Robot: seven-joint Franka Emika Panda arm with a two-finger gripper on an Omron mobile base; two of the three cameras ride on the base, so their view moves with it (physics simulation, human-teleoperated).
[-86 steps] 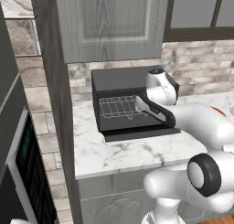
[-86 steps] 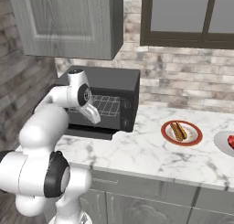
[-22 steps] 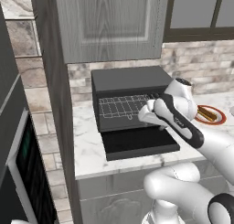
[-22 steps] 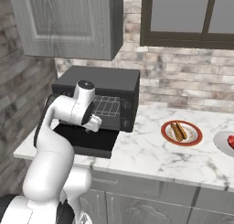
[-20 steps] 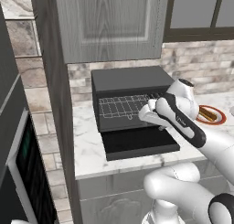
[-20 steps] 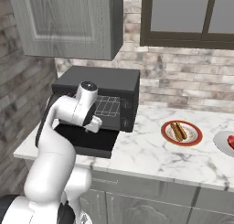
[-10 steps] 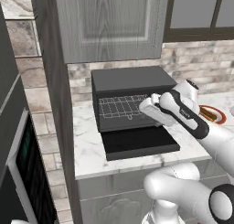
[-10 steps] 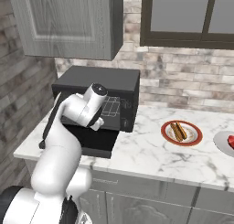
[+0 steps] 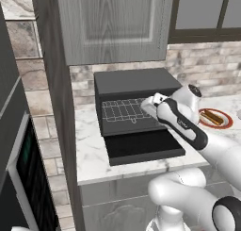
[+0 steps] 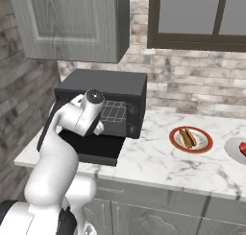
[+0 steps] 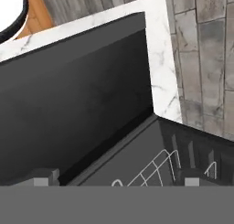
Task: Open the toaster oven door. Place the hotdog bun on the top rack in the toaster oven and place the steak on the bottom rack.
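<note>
The black toaster oven [image 9: 132, 83] stands on the marble counter with its door [image 9: 141, 145] folded down flat in front. A silver wire rack [image 9: 123, 111] shows inside the cavity. My gripper [image 9: 150, 103] hovers open and empty just above the door, at the right part of the opening; in the hand view its fingertips [image 11: 43, 176] stand wide apart over the door [image 11: 77, 95] and a rack [image 11: 151, 173]. The hotdog bun [image 10: 187, 137] lies on a red-rimmed plate [image 10: 174, 142] to the right. The red steak [image 10: 243, 148] sits at the far right edge.
A grey wall cabinet [image 9: 113, 22] hangs low over the oven. A tall dark built-in oven [image 9: 19, 178] stands to the left. The marble counter [image 10: 158, 162] stretches bare between the oven and the plate. A brick wall and a window [image 10: 197, 13] lie behind.
The hand has risen a little in front of the cavity and the forearm has swung a little left. The door has stayed flat open and the jaws have stayed wide.
</note>
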